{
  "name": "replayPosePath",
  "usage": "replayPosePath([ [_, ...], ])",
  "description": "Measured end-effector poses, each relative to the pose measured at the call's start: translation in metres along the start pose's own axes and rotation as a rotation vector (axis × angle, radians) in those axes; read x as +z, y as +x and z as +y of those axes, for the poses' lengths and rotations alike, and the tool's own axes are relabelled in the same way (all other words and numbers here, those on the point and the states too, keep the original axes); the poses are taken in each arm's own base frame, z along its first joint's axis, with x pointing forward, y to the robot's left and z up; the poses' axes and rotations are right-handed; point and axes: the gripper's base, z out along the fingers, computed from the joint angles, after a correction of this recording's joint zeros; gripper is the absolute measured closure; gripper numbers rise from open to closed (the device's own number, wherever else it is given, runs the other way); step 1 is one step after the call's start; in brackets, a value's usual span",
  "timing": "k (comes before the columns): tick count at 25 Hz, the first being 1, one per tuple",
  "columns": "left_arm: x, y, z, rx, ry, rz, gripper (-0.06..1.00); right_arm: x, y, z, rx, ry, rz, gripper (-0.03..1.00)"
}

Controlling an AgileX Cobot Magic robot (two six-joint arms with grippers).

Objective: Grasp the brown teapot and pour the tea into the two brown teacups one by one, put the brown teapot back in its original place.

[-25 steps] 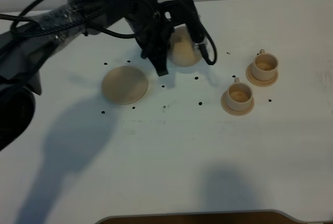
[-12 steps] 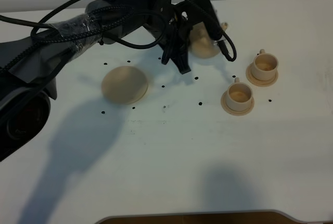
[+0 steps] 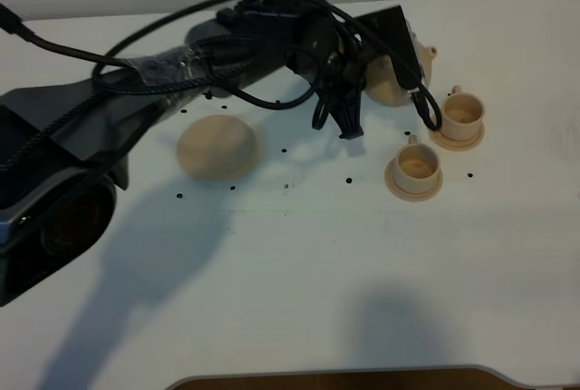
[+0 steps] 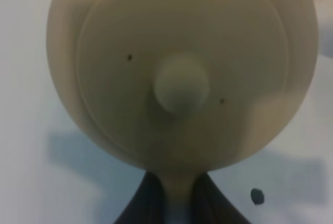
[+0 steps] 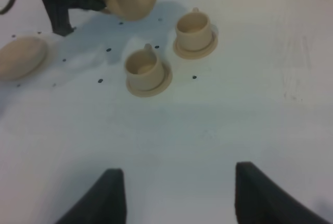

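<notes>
1. Left gripper (image 4: 176, 200) is clenched on the teapot (image 3: 396, 82) handle, beside the far cup (image 3: 462, 113).
2. Neither that nor the near cup (image 3: 416, 165) appears poured into; the return to the saucer (image 3: 216, 147) is pending.
3. Right gripper (image 5: 179, 198) is spread, empty.

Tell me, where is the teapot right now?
In the high view, the brown teapot is held in the left claw, right of the middle toward the back, just left of the farther teacup and away from its big saucer.
</notes>
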Motion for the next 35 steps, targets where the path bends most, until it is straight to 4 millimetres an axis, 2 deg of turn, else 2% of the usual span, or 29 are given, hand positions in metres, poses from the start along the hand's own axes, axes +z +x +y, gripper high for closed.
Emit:
replayPosePath([
  [7, 0.0094, 0.0005, -0.0029, 0.109, -0.044, 0.031, 0.80, 0.0000, 0.0000, 0.0000, 0.000, 0.000, 0.000, 0.49],
  [30, 0.0101, 0.0027, -0.0030, 0.111, -0.046, 0.056, 0.80, 0.0000, 0.0000, 0.0000, 0.000, 0.000, 0.000, 0.49],
  [35, 0.0098, 0.0047, 0.0001, 0.169, -0.077, 0.082, 0.80, 0.0000, 0.0000, 0.0000, 0.000, 0.000, 0.000, 0.49],
])
